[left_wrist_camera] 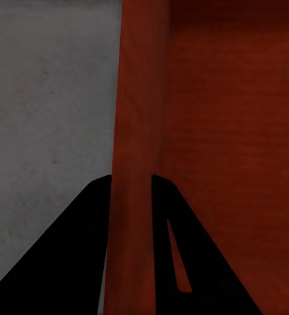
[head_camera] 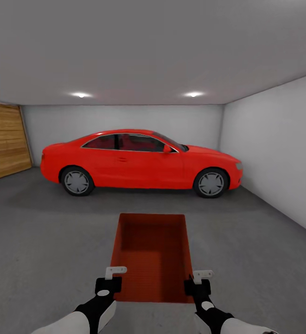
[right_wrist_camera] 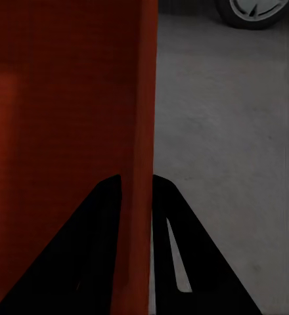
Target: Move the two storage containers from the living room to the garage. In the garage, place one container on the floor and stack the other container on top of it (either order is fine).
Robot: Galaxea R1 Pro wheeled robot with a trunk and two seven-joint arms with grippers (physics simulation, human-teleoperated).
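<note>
I am in the garage. One red-orange open-top storage container (head_camera: pixel 152 255) hangs in front of me over the dark grey floor (head_camera: pixel 46 241). My left gripper (head_camera: pixel 107 285) is shut on its left wall near the close corner. My right gripper (head_camera: pixel 197 285) is shut on its right wall. In the left wrist view the thin wall (left_wrist_camera: pixel 134 118) runs between the black fingers (left_wrist_camera: pixel 72 262), with the box's inside (left_wrist_camera: pixel 230 131) on one side and floor (left_wrist_camera: pixel 46 118) on the other. In the right wrist view the wall (right_wrist_camera: pixel 139 111) sits likewise between the fingers (right_wrist_camera: pixel 184 262).
A red car (head_camera: pixel 139 160) stands side-on across the back of the garage; one of its wheels (right_wrist_camera: pixel 256 12) shows in the right wrist view. A wooden door (head_camera: pixel 2 144) is at the left, and a plain grey wall (head_camera: pixel 278 153) at the right.
</note>
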